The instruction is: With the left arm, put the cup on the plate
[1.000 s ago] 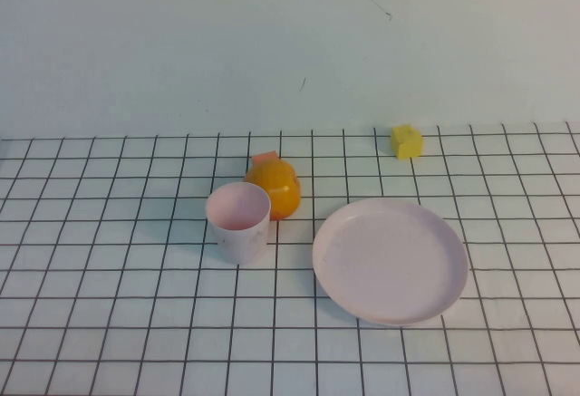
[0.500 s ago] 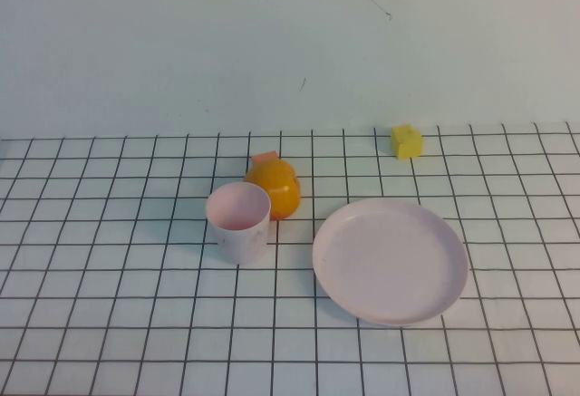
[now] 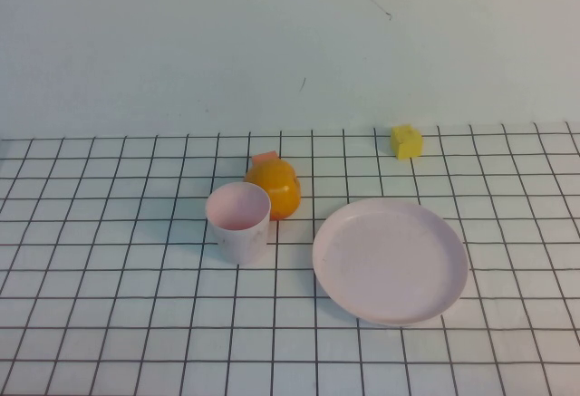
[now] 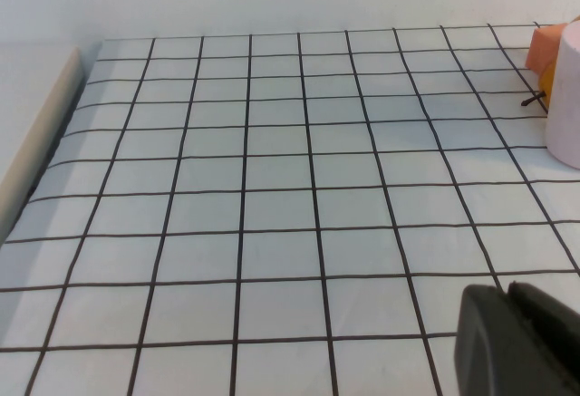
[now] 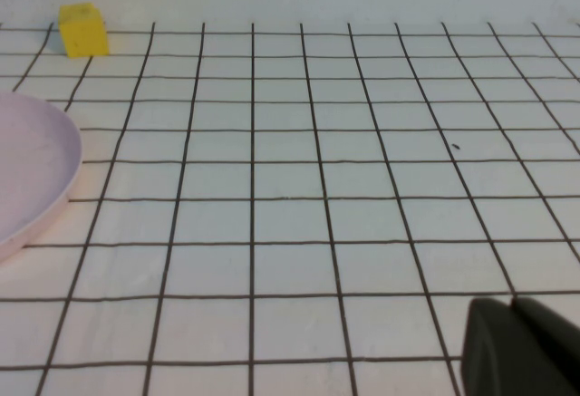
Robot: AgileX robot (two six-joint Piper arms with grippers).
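2 pincers, left (image 4: 518,342) and right (image 5: 521,349), far from cup (image 3: 238,222).

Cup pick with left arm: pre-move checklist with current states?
1. Cup upright, mouth open upward, on the table: ok.
2. Plate bare, nothing on it: ok.
3. Clearance around the cup: not ok, the orange toy fruit sits right behind it, touching or nearly so.
4. Left end effector back from the cup, only a dark corner visible in the left wrist view; fingers: cannot tell.
5. Right end effector parked away from the plate: ok; fingers: cannot tell.
6. Yellow cube off the cup-to-plate path: ok.
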